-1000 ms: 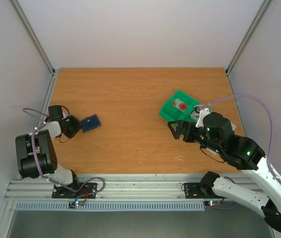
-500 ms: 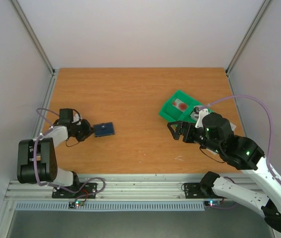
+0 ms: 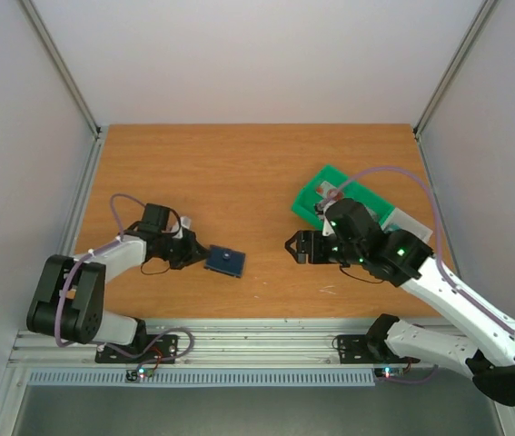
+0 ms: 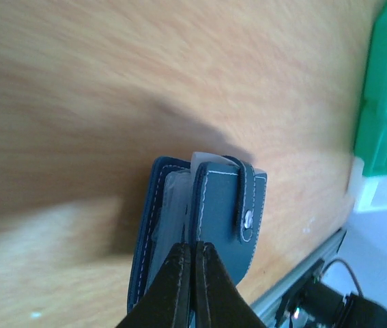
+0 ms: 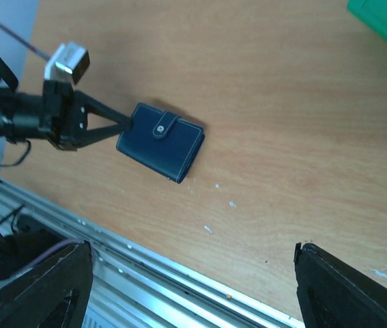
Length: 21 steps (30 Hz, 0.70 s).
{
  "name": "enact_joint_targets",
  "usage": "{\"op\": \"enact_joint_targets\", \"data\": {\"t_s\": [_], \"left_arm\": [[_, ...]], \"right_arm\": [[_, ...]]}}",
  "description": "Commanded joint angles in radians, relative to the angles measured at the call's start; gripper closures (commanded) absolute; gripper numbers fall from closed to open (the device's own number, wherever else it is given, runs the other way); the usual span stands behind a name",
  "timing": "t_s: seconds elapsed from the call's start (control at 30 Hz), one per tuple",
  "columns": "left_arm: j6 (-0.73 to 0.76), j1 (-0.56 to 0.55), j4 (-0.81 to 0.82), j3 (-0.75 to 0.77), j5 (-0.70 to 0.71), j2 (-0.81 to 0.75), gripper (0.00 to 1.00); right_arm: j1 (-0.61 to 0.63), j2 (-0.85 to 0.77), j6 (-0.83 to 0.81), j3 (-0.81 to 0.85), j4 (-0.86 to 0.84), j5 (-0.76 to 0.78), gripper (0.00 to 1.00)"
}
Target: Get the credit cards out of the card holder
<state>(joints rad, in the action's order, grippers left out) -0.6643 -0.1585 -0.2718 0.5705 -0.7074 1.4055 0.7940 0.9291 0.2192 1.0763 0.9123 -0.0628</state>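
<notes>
card holder (image 3: 225, 262) at left gripper (image 3: 200, 257) tips: dark slate blue, pale stitching along edges, silver snap on tab, whitish layer seen between panels | left gripper: black | right gripper (image 3: 295, 247): black | table (image 3: 239, 173) beneath both: orange-brown wood grain | tray (image 3: 304, 202) behind right gripper: bright green | cables (image 3: 393, 171): lilac

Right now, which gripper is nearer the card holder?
Left. The left gripper is shut on the left edge of the card holder; the right gripper hangs open off to its right, not touching it.
</notes>
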Motion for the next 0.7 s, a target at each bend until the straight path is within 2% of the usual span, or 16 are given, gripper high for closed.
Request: {"op": "enact_joint_targets", "data": {"t_s": [0.0, 0.17, 0.3, 0.37, 0.5, 0.67], "left_arm": [[0.012, -0.098, 0.019, 0.033, -0.067, 0.015, 0.99], [0.012, -0.235, 0.057, 0.065, -0.094, 0.096, 1.00], [-0.026, -0.303, 0.163, 0.061, -0.135, 0.146, 0.99], [-0.054, -0.311, 0.193, 0.060, -0.142, 0.155, 0.94], [-0.047, -0.308, 0.094, 0.069, -0.021, 0.089, 0.77], [-0.098, -0.288, 0.057, 0.032, 0.057, -0.017, 0.63]], "right_arm": [[0.007, 0.066, -0.049, -0.040, -0.070, -0.111, 0.20], [0.015, 0.174, -0.076, -0.062, -0.149, -0.157, 0.27], [0.026, 0.248, -0.093, -0.087, -0.193, -0.161, 0.34], [0.037, 0.284, -0.105, -0.095, -0.212, -0.162, 0.38], [0.070, 0.361, -0.137, -0.100, -0.245, -0.136, 0.47], [0.125, 0.479, -0.166, -0.079, -0.256, -0.084, 0.54]]}}
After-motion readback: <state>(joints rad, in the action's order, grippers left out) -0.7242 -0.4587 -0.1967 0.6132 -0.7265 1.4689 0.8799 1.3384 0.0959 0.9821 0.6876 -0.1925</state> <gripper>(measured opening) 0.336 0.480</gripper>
